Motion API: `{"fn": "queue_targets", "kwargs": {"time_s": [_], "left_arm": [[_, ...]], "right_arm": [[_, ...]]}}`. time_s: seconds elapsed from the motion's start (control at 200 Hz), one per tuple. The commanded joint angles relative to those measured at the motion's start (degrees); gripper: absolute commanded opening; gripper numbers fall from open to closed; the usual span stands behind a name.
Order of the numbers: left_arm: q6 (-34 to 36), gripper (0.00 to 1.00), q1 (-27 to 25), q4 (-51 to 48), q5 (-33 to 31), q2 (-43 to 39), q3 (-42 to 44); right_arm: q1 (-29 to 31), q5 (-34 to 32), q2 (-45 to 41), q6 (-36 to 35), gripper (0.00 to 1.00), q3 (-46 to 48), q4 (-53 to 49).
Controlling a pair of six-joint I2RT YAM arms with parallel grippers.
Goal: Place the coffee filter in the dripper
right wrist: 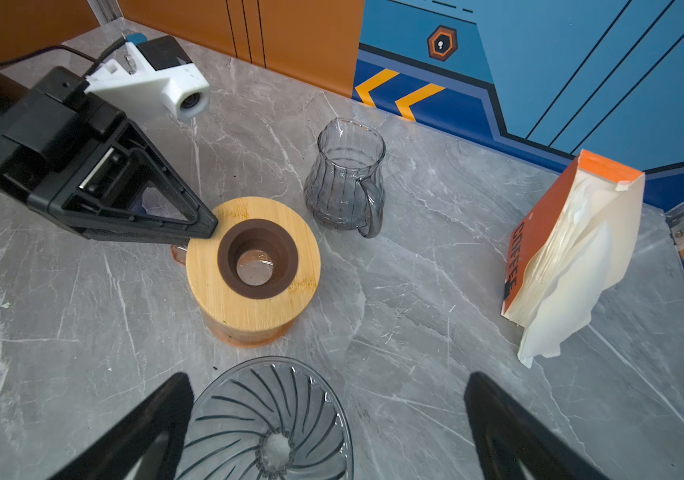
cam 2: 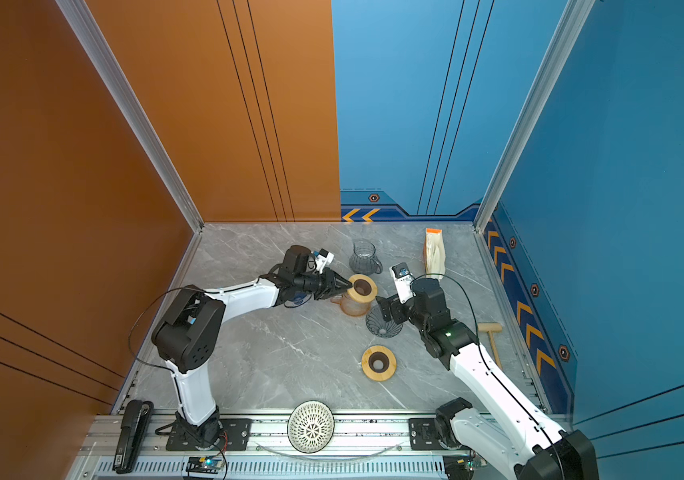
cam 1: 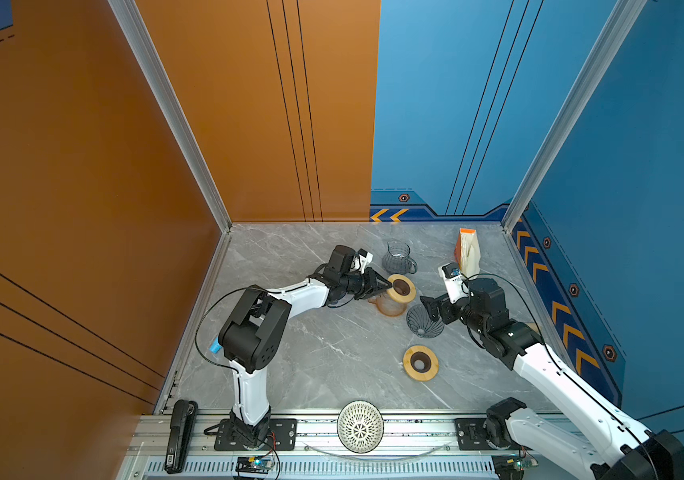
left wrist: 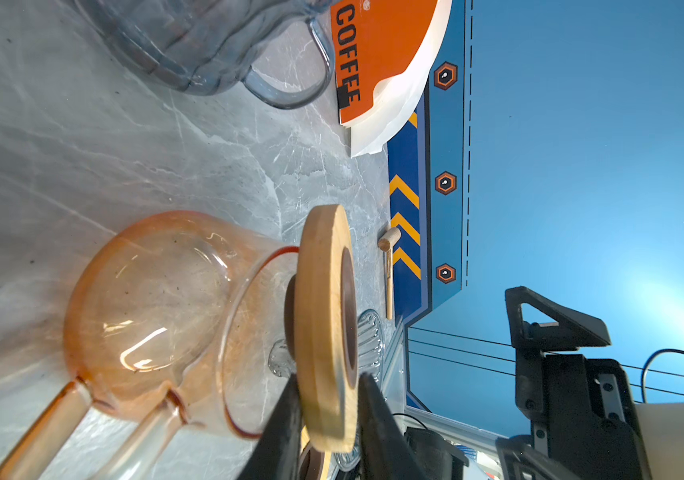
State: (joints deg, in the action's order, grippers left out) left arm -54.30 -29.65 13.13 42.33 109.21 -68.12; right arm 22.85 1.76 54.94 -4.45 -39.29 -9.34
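Found the right tool (right wrist: 327,380) spread wide, close over the dripper (right wrist: 265,428). Caught the left tool (left wrist: 329,380) straddling the wooden ring (left wrist: 323,316) just above the orange carafe (left wrist: 145,299), gripping it. Spotted the coffee filters (right wrist: 572,257) in their pack (right wrist: 539,216), back right on the tabletop (right wrist: 435,291).

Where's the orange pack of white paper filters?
In both top views the orange pack stands in the marble table's far right corner, right of the grey glass jug.

Wooden ring (left wrist: 323,311) hangs just above jug (left wrist: 145,299), rim between left gripper's (left wrist: 327,382) jaws; dripper (right wrist: 265,424) lies just before right gripper (right wrist: 327,380).
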Motion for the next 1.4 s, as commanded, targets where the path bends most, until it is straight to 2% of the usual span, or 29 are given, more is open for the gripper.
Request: {"fn": "queue_targets", "kwargs": {"time_s": [0.0,0.471,0.621,0.706,0.856,1.091,1.307,1.397], "left_arm": [[0.39,0.26,0.99,0.97,0.83,-0.93,1.29],[1.12,0.26,3.36,0.85,0.67,-4.25,3.9],[3.13,0.27,3.89,-1.41,0.61,-6.04,3.69],[6.2,0.31,4.09,-5.56,0.02,-7.27,2.41],[13.98,0.35,4.06,-15.92,-1.79,-9.89,-0.91],[24.73,0.5,3.82,-31.72,-8.23,-15.94,-4.81],[30.09,0.63,4.25,-39.55,-13.28,-21.78,-5.05],[31.39,0.66,4.76,-42.06,-15.21,-23.81,-4.37]], "right_arm": [[-0.26,1.57,0.47,0.67,1.0,0.27,0.82],[-1.96,4.78,5.53,6.02,1.0,-3.57,-1.66],[-3.56,3.99,8.93,9.37,0.94,-6.4,-3.56],[-4.39,2.65,11.37,10.83,0.87,-8.18,-5.1],[-5.79,0.54,16.48,13.0,0.69,-11.67,-8.26],[-6.22,0.79,24.77,15.62,0.45,-17.21,-11.74],[-6.07,3.99,32.47,16.05,0.23,-23.21,-16.05],[-5.64,4.91,34.96,16.17,0.19,-24.85,-17.16]]}}
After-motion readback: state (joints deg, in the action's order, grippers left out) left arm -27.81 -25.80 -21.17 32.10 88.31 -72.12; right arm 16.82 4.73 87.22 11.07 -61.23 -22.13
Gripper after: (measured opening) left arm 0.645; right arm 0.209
